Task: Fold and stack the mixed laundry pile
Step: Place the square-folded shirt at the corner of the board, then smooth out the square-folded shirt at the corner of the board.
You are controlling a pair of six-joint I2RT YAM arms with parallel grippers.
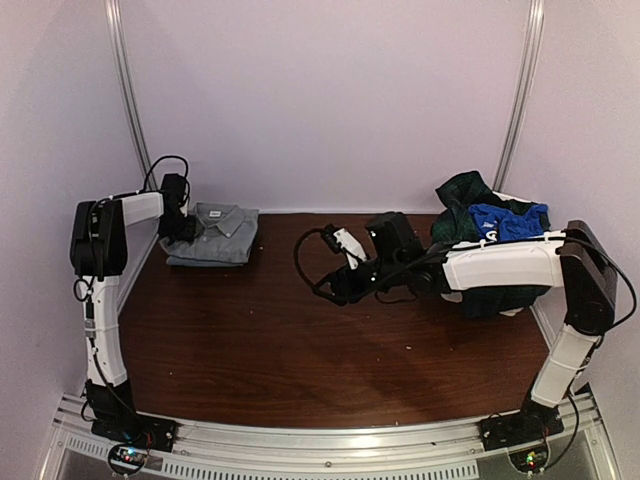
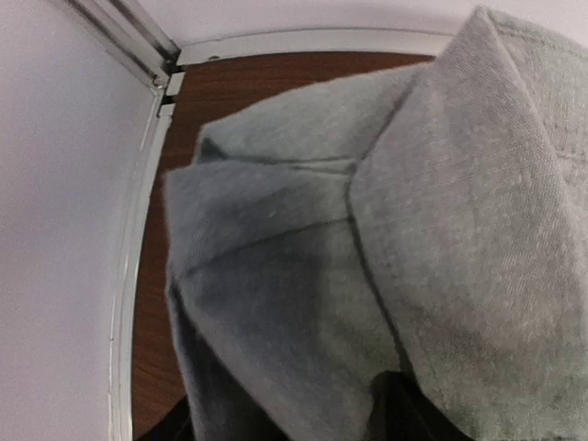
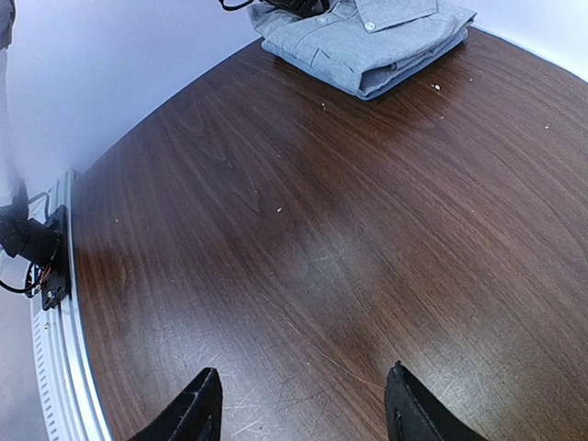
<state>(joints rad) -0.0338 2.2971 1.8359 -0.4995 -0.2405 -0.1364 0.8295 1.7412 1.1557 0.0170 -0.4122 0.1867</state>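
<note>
Left gripper (image 1: 180, 228): against folded shirt (image 1: 222, 236), likely settling it; grip unclear.
Right gripper (image 3: 303, 386): spread, empty, free for mixed laundry pile (image 1: 482, 222).

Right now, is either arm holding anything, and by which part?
The right arm's fingers are open over the table, holding nothing. The left arm's fingers sit at the folded shirt; whether they grip it cannot be told.
</note>
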